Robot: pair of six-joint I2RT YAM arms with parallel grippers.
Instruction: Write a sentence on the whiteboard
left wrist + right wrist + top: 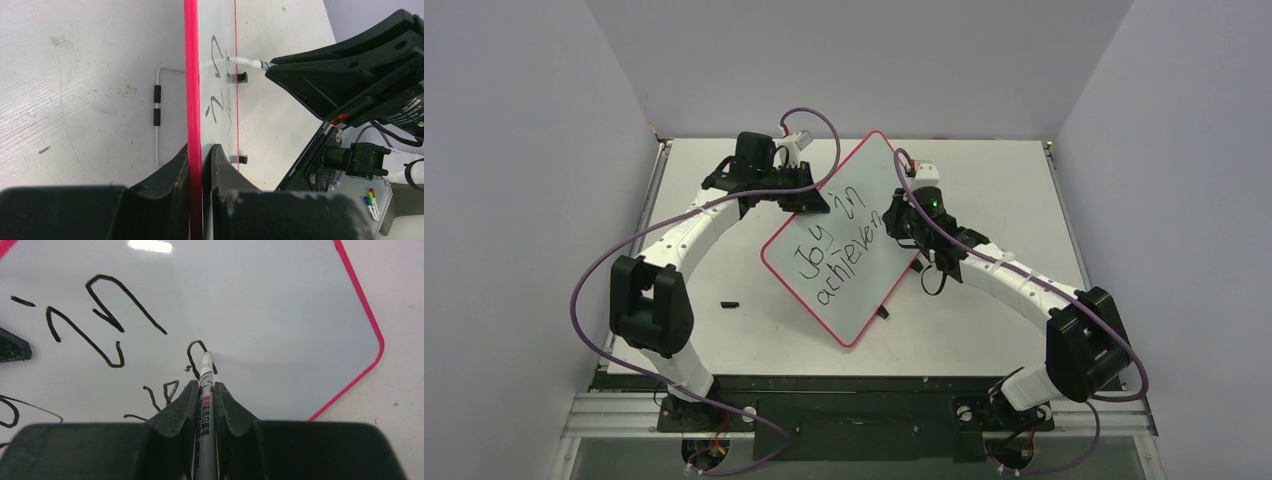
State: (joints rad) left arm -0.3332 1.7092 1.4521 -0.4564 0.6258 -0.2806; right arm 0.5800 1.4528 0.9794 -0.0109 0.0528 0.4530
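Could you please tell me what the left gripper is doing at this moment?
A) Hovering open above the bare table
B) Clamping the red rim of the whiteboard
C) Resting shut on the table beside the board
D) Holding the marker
B: in the left wrist view the left gripper is shut on the red rim of the whiteboard, while the marker sits in the right gripper.

Askew red-rimmed whiteboard [856,305], incomplete black sentence [839,250]

Pale lavender walls [514,150], white table [1004,180]
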